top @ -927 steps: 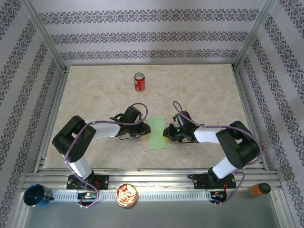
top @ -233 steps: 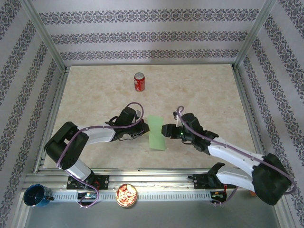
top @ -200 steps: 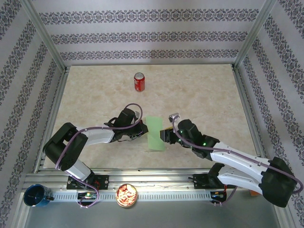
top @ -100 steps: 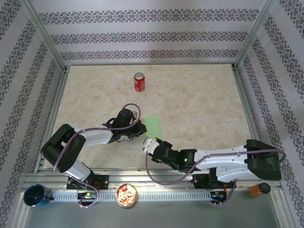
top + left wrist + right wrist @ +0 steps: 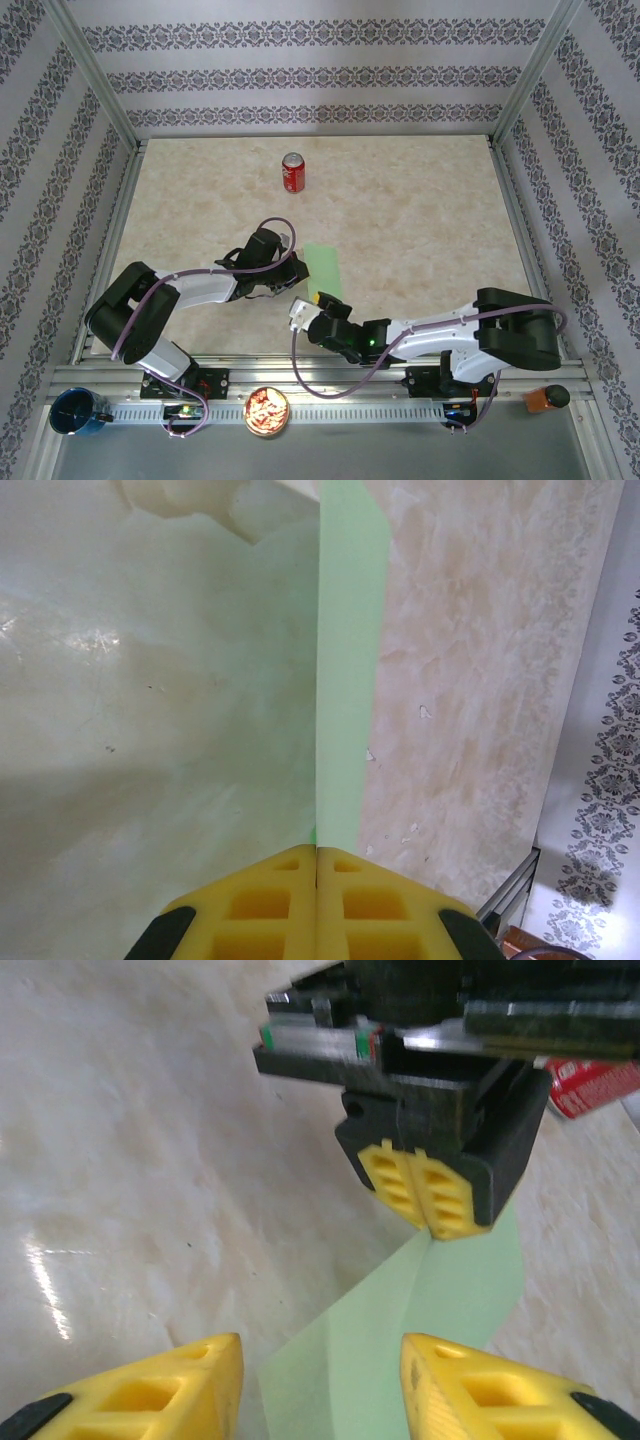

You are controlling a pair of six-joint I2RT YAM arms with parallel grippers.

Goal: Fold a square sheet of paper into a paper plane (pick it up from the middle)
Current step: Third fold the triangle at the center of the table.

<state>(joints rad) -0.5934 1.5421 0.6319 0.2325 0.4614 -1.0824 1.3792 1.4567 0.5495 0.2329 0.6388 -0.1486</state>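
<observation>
**Mia:** Where is the sheet of paper (image 5: 323, 266)?

**Tom:** It is near the middle of the table (image 5: 430, 220), between the two arms. One edge is pinched in the left gripper (image 5: 317, 856). Its yellow pads are pressed tight together with the green edge stuck between them.

**Mia:** And the right gripper (image 5: 320, 1348)?

**Tom:** Its two fingers stand apart, and it holds nothing. The paper runs down into the gap between them. I cannot tell if it touches a finger.

**Mia:** Is it a plane yet?

**Tom:** No. It looks like a green strip. I think lots of folds are left to do.

**Mia:** So what comes next?

**Tom:** My guess is the right fingers must pinch the paper low down. Then both arms can make the next fold.

**Mia:** What could go wrong?

**Tom:** The paper is thin and floppy. If the right fingers shut while the paper sits at a slant, they could squash it. That would leave a crooked crease. If the two arms pull away from each other, the paper may rip. If the left one lets go too soon, the paper could flop down and slide on the smooth table.

**Mia:** Is the red can (image 5: 292, 172) in the way?

**Tom:** No. It stands well apart, on the far side.
</observation>
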